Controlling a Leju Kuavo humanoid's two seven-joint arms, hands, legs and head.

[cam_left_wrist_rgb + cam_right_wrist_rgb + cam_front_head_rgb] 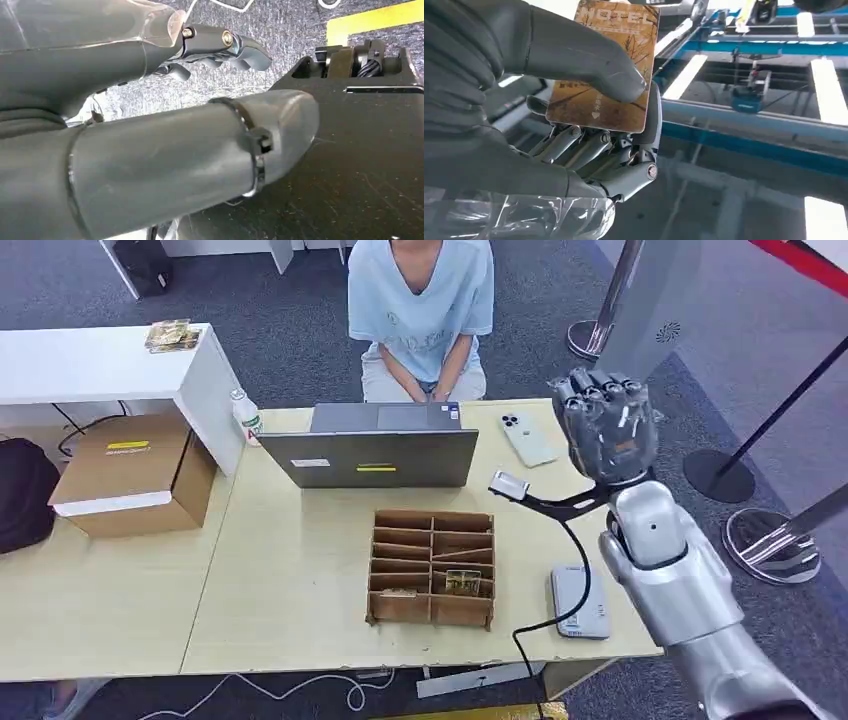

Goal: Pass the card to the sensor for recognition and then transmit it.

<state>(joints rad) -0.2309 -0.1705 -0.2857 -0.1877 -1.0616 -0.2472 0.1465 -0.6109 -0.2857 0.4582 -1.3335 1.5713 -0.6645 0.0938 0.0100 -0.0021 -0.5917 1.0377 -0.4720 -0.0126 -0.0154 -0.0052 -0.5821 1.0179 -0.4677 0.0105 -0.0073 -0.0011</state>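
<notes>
My right hand (605,430) is raised above the table's right side, back of the hand toward me. In the right wrist view this hand (494,130) pinches a brown hotel card (609,65) between the thumb and the fingers, card face showing. The grey card sensor (580,601) lies flat near the table's right front corner, below and in front of the hand, with a black cable running past it. My left hand (150,155) hangs over the carpet floor and holds nothing, its fingers apart.
A wooden compartment box (432,567) with a card (462,583) in it stands mid-table. Behind it are a laptop (372,445), a white phone (527,439) and a seated person (422,310). A bottle (246,416) and a cardboard box (135,472) are at left.
</notes>
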